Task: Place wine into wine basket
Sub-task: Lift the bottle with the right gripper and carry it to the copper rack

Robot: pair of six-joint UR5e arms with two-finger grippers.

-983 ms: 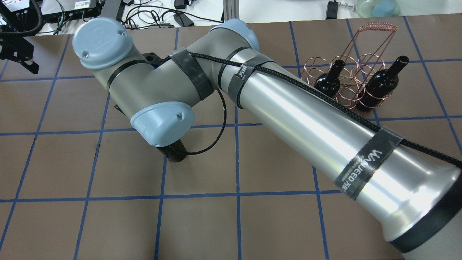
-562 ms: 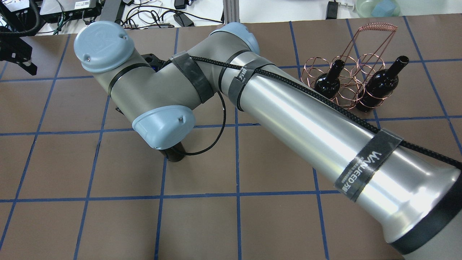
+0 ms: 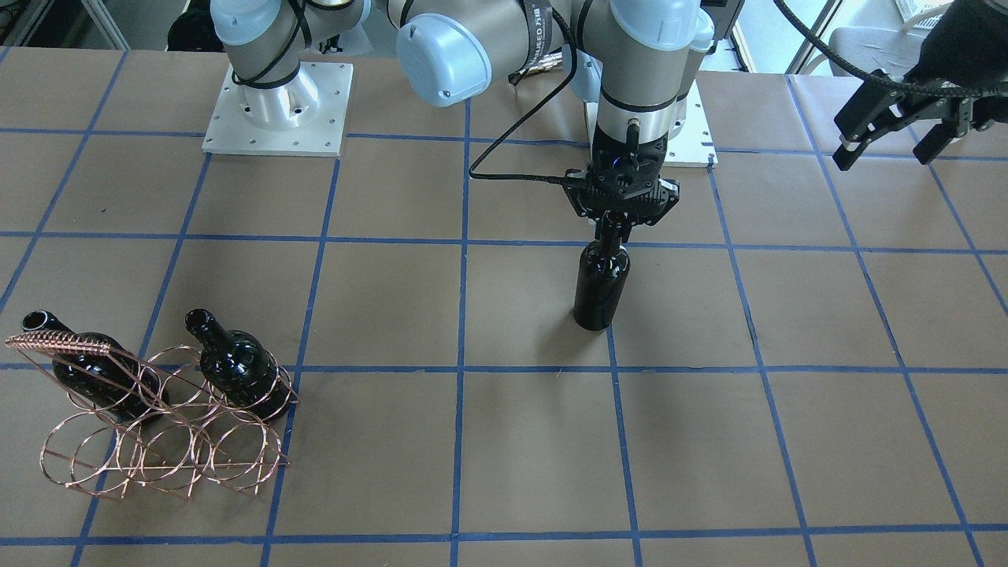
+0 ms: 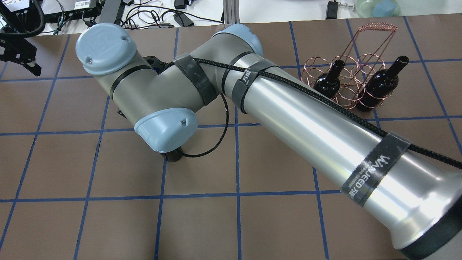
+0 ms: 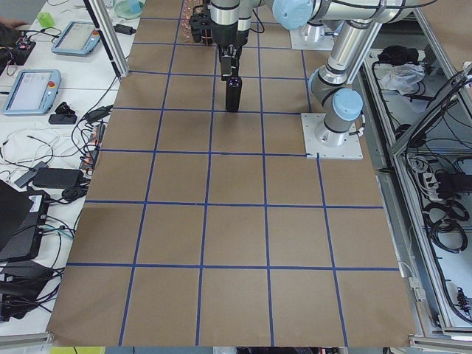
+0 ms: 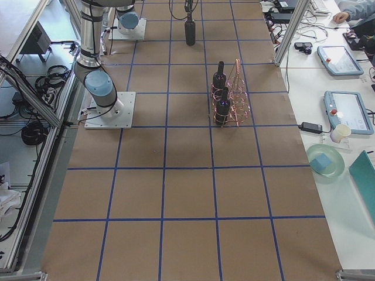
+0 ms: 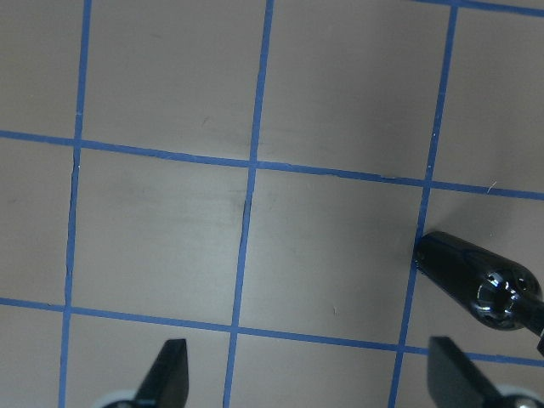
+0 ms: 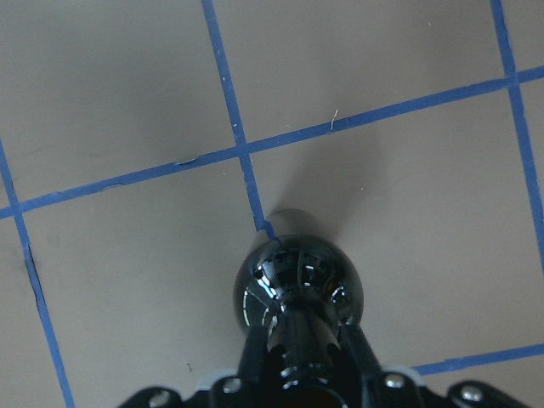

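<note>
Black wine bottle point(image 3: 600, 287), neck pinched by my right gripper point(image 3: 615, 234), mostly hidden overhead behind arm point(image 4: 288, 119); left gripper point(image 3: 887, 148) spread; brown blue-gridded table point(image 3: 512, 441).

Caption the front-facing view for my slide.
Right end effector grips an upright wine bottle by its neck; two bottles sit in the copper basket.

Brown-papered table point(image 3: 504, 472) gridded with blue tape point(image 3: 461, 315); on the white side bench along one edge stand two teach pendants point(image 6: 337, 58), a paper cup point(image 6: 338, 133) and a green bowl point(image 6: 335, 157) holding a blue block point(image 6: 319, 163); loose cables point(image 4: 151, 16) lie there too.
</note>
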